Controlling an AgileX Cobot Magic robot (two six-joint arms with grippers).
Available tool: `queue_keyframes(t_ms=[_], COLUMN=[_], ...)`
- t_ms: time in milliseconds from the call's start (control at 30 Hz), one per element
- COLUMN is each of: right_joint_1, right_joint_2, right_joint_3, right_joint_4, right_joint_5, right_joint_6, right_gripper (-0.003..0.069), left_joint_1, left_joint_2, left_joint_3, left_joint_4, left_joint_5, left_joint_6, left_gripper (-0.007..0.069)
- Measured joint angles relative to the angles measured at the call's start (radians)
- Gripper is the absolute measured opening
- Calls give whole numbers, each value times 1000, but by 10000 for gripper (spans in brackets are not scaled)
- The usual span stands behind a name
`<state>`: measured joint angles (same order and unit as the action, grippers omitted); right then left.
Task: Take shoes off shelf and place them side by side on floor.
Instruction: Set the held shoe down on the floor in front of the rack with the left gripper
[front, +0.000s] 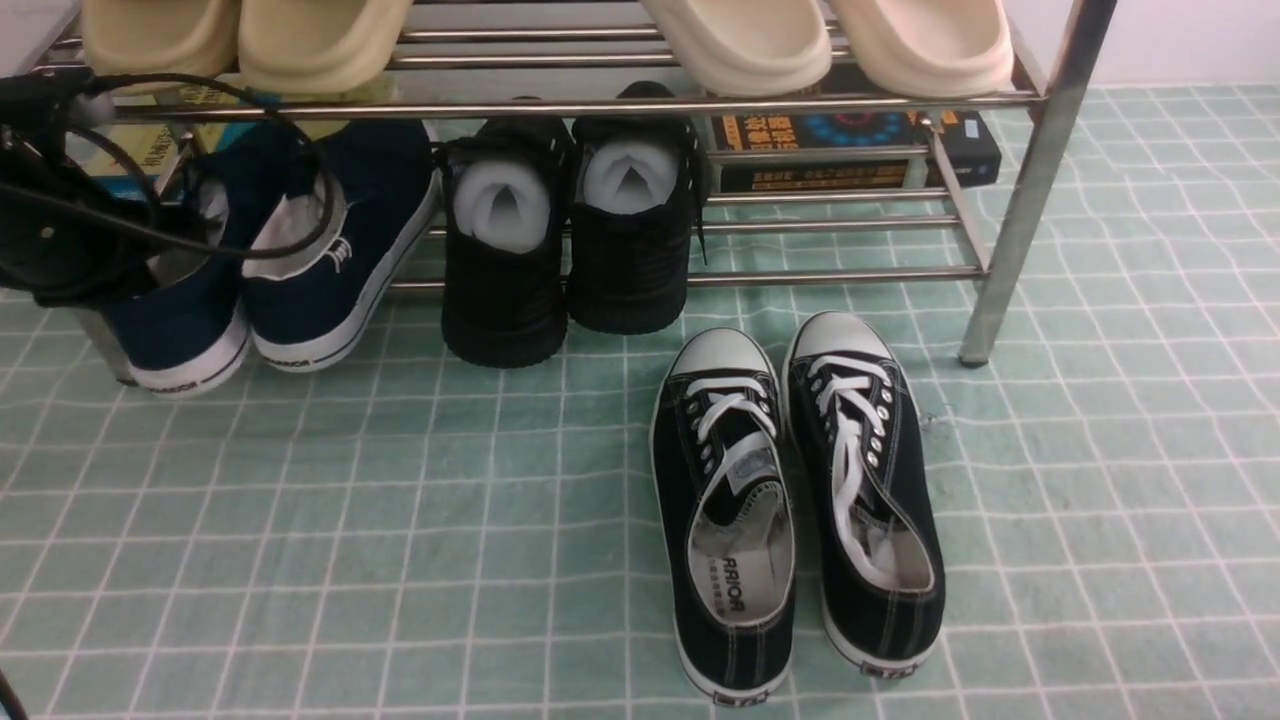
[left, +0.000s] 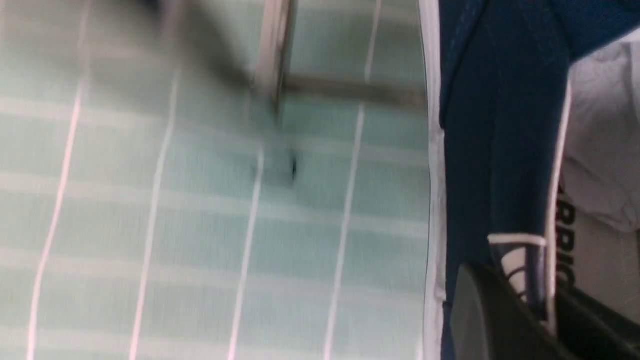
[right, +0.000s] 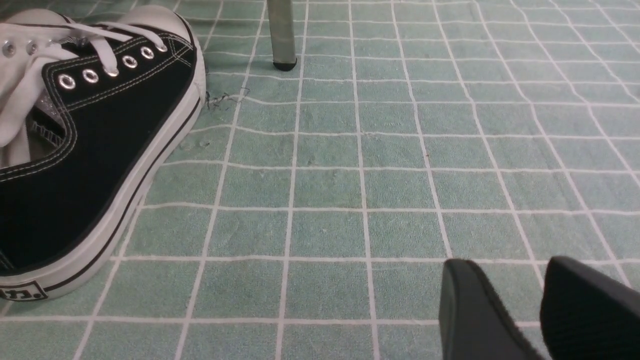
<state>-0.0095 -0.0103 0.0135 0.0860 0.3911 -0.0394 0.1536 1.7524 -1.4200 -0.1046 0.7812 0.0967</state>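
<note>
Two navy slip-on shoes sit at the left of the shelf's (front: 1030, 180) lower tier, heels toward me. My left gripper (front: 175, 250) is shut on the heel of the left navy shoe (front: 180, 330), one finger inside the opening and one outside. The left wrist view is blurred; it shows that shoe's navy side (left: 490, 150) and white sole above the floor (left: 200, 225), with the gripper (left: 537, 305) pinching the heel wall. The other navy shoe (front: 340, 260) leans beside it. My right gripper (right: 507, 265) is open and empty, low over the green grid floor (right: 350, 190).
A pair of black lace-up sneakers (front: 725, 510) (front: 870, 490) lies on the floor (front: 400, 560) right of centre. Two all-black shoes (front: 505, 260) stand mid-shelf. Beige slippers (front: 740, 40) fill the upper tier. Dark boxes (front: 850, 150) lie at the lower right. A shelf leg (right: 281, 35) stands nearby.
</note>
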Motion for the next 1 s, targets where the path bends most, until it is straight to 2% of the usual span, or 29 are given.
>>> queue_keyframes(t_ms=[67,167,333,400,500,733,1000], right_joint_1=[0,0,0,0,0,0,0], right_joint_2=[0,0,0,0,0,0,0], right_joint_3=[0,0,0,0,0,0,0], right_joint_4=[0,0,0,0,0,0,0], right_joint_5=[0,0,0,0,0,0,0], right_joint_6=[0,0,0,0,0,0,0], right_gripper=[237,237,237,237,237,237,237], left_joint_1=[0,1,1,1,1,1,1], left_joint_2=[-87,-193,-341,-373,-404,-363,-309], left_joint_3=[1,24,172,231,421,620,648], left_joint_4=[29,78,188,219,292,303,310], left_joint_5=[135,241,285,263,119,-197,-253], left_joint_6=[-14,-67,-187,-226,-317,-441,-463], left_gripper=[43,43,42,42,42,42,57])
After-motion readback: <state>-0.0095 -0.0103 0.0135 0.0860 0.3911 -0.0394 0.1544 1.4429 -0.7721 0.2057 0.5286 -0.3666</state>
